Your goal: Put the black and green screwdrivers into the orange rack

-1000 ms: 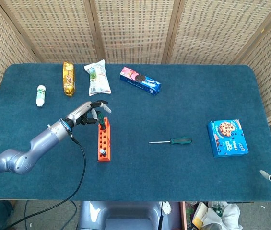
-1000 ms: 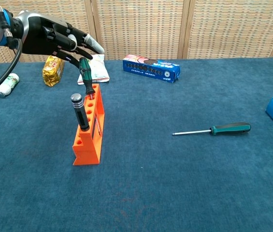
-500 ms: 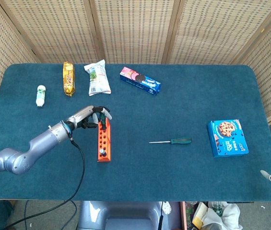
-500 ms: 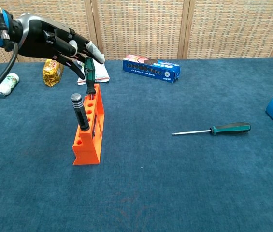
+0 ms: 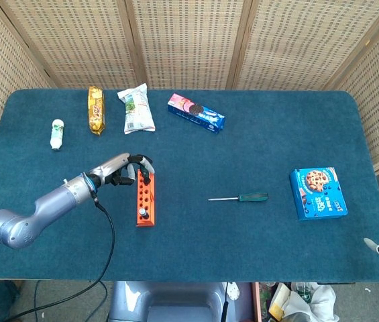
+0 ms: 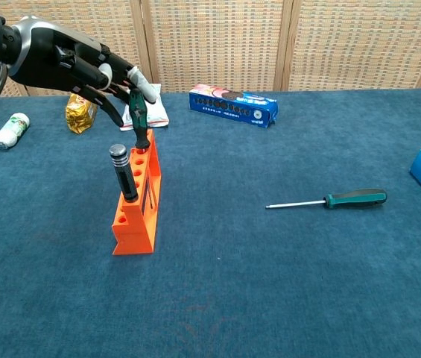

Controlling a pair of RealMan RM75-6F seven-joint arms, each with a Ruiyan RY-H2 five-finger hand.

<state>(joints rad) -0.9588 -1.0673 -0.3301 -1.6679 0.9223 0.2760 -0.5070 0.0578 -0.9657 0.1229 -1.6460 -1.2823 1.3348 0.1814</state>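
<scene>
An orange plastic rack [image 6: 137, 200] with a row of round holes stands on blue felt. A black screwdriver [image 6: 123, 173] stands upright in a near hole. The left hand [image 6: 83, 66] pinches a green screwdriver [image 6: 138, 116], tip down in a far hole. Another green screwdriver [image 6: 326, 201] lies flat well apart to the right, tip pointing left.

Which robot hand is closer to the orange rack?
Left. The left hand is right above the far end of the orange rack, holding a green screwdriver there. The right hand isn't clearly in view.
</scene>
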